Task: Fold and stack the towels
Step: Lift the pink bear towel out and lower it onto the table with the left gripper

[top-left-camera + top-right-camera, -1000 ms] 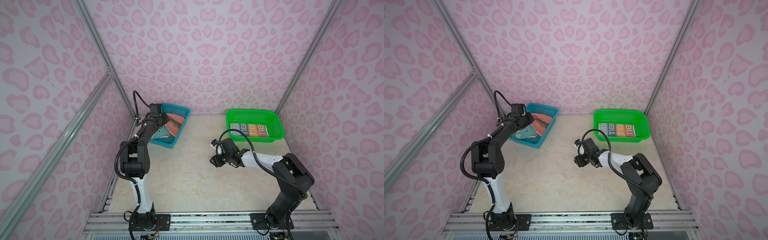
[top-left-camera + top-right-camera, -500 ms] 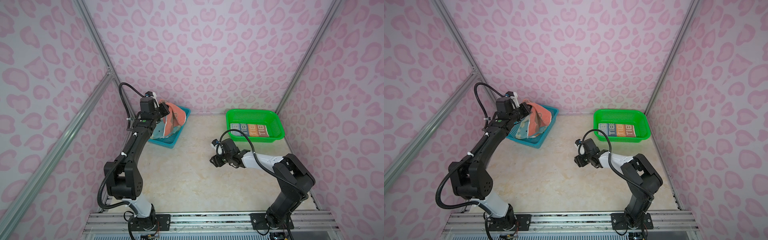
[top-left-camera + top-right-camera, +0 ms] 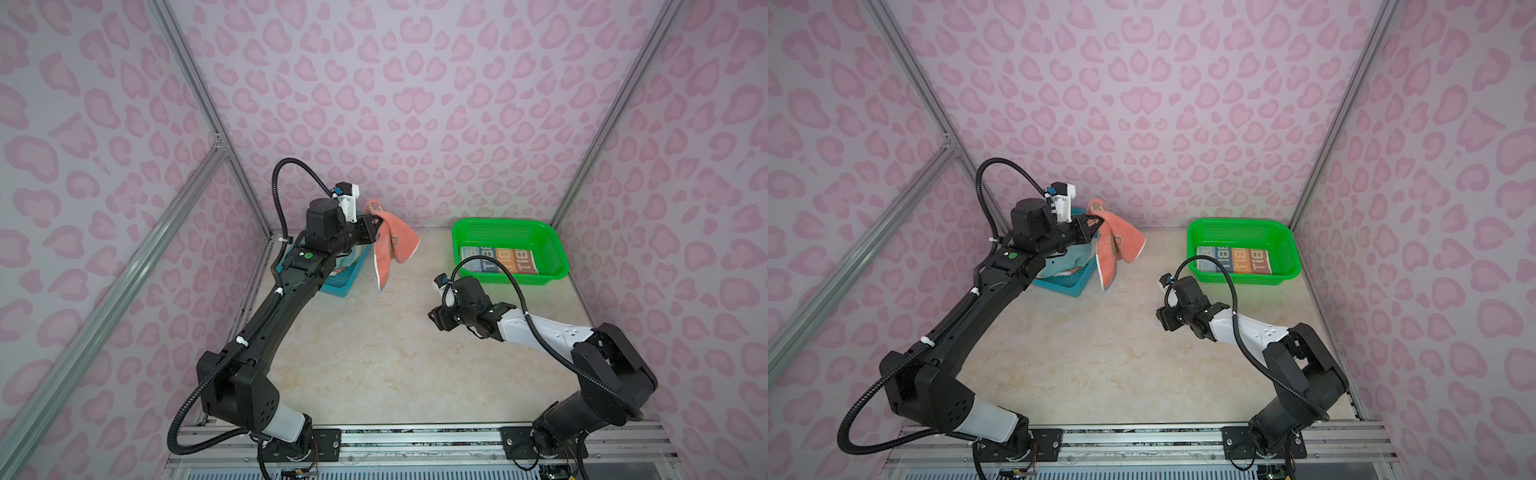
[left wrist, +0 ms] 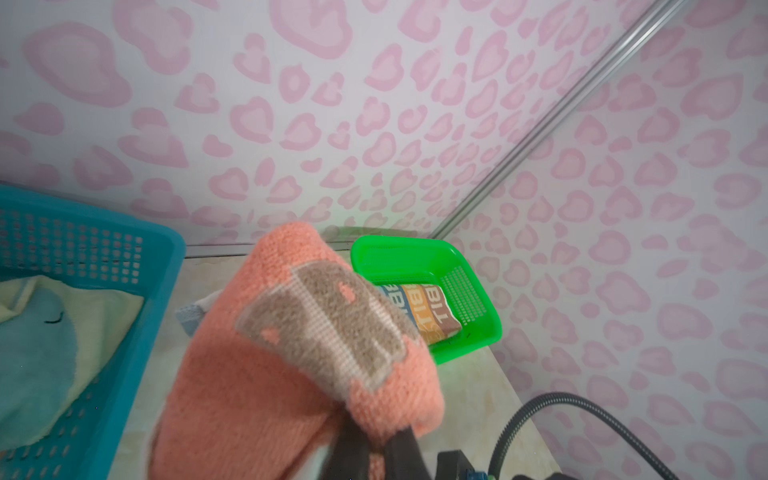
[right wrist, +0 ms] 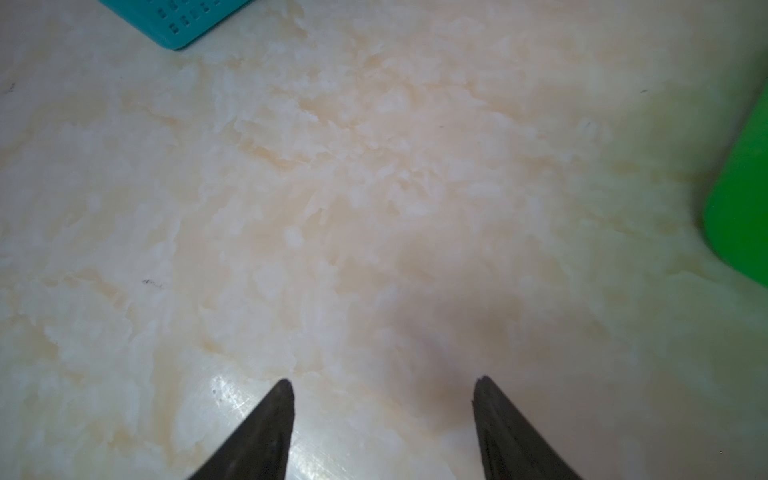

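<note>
My left gripper (image 3: 377,220) is pinched tight on 1 fold of the coral "BROWN" towel (image 3: 392,245). The towel hangs down just beside the blue mesh basket (image 3: 340,284) at the table's (image 3: 374,365) far left corner. The whale towel (image 4: 37,332) lies crumpled inside that basket. My right gripper (image 5: 384,380) has its 2 fingers spread wide, holding nothing, low over the middle of the table. The folded striped "RABBIT" towel (image 3: 498,261) lies flat in the green mesh basket (image 3: 557,251) at the far right corner.
</note>
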Controlling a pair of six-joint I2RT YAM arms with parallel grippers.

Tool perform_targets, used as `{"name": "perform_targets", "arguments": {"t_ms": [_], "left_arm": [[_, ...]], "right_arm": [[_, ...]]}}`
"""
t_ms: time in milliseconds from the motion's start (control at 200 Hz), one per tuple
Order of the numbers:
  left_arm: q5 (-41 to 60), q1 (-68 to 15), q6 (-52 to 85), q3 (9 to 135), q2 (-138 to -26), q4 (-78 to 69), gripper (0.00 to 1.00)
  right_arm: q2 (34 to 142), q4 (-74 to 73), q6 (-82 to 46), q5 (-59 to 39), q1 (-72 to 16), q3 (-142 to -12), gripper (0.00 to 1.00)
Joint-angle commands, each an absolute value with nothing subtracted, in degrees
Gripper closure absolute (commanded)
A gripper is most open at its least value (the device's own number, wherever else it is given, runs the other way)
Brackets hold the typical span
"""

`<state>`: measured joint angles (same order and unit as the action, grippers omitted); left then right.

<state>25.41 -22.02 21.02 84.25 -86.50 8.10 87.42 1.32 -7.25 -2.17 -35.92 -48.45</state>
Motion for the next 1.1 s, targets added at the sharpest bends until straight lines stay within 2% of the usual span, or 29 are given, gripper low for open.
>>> {"name": "perform_targets", "arguments": {"t_ms": [0, 75, 155, 420, 660, 860, 925, 990, 1030, 1095], "left_arm": [[26.46, -25.91, 20.13, 83.58, -85.13, 8.40, 0.98], [25.95, -29.06, 21.02, 80.77, -84.99, 8.35, 0.98], [24.98, -32.37, 22.25, 78.91, -85.23, 8.32, 0.98], [16.32, -42.30, 24.87, 74.91, -87.98, 17.24, 0.98], [4.49, -43.06, 30.76, 70.79, -91.72, 20.70, 0.98], [-0.52, -38.18, 31.49, 70.31, -96.60, 18.41, 0.97], [-0.66, -36.56, 31.49, 70.51, -98.34, 17.85, 0.88], [-0.19, -35.38, 31.05, 70.82, -100.04, 17.43, 0.67], [-0.17, -35.05, 30.50, 71.10, -100.81, 17.50, 0.49], [0.00, -34.98, 29.30, 71.39, -101.65, 17.58, 0.36]], "right_arm": [[83.40, 4.13, -9.13, 7.80, -34.50, -46.70, 0.31], [79.50, 7.65, -10.92, 16.08, -33.26, -45.75, 0.31], [74.75, 10.32, -10.37, 20.80, -31.98, -44.40, 0.31], [59.93, 11.51, -5.23, 22.04, -29.63, -40.59, 0.30], [61.81, 13.21, -1.30, 9.39, -29.42, -43.35, 0.29], [68.69, 8.22, 2.13, -6.48, -30.13, -43.27, 0.29], [71.24, 7.50, 2.85, -10.07, -30.38, -43.33, 0.29], [73.31, 7.43, 2.99, -11.77, -30.79, -43.57, 0.28], [74.51, 7.31, 2.97, -12.79, -31.14, -43.60, 0.28], [75.82, 7.26, 3.03, -13.48, -31.92, -43.52, 0.27]]}}
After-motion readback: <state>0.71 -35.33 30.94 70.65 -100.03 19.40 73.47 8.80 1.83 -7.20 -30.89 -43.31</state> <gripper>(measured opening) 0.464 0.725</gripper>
